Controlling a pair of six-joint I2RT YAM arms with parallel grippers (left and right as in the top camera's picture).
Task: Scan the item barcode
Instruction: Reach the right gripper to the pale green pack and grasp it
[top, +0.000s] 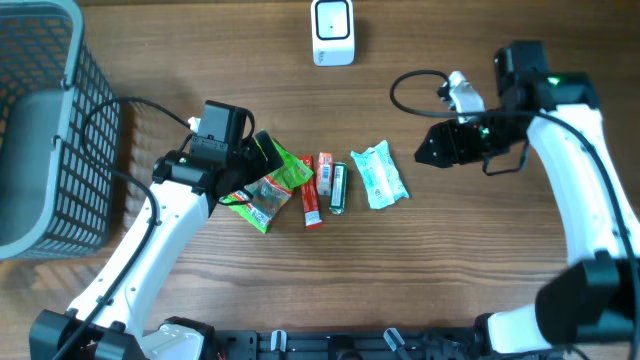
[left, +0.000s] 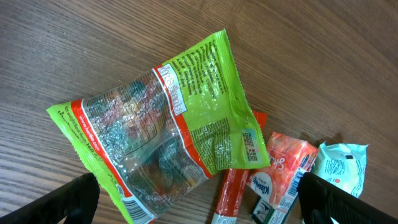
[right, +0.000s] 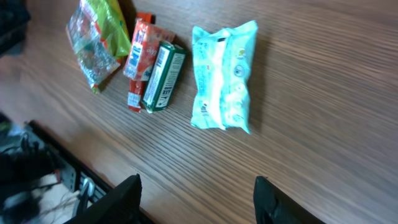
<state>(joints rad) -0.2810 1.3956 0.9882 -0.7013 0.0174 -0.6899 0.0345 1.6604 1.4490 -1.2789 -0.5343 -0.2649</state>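
The wooden desk (top: 450, 260) fills the overhead view. On its far left edge stands a grey mesh basket (top: 40, 130), well apart from everything else. The white left arm (top: 150, 240) reaches in from the lower left and the white right arm (top: 590, 190) from the right side.

The left tool (left: 199, 186) hangs over the green snack bag (left: 161, 130). Its fingers (left: 74, 199) sit at the outer corners of the left wrist view, spread wide, and hold nothing. The right tool (right: 198, 183) hovers above bare wood just right of the pale wipes pack (right: 222, 78). Its fingers (right: 127, 199) stand moderately apart, with only desk between them.

The items to scan lie in a loose row at the middle of the desk. The green snack bag is the leftmost and largest; it lies flat and tilted, with a clear window and a barcode label near its lower right corner. It overlaps the red packet (right: 142, 50) beside it. The wipes pack is at the right end of the row, lying flat and a little apart from the rest. Between it and the red packet lie a dark green pack (right: 163, 78) and a small orange-red one.

A white scanner (top: 332, 32) stands at the far edge of the desk, well apart from the row.
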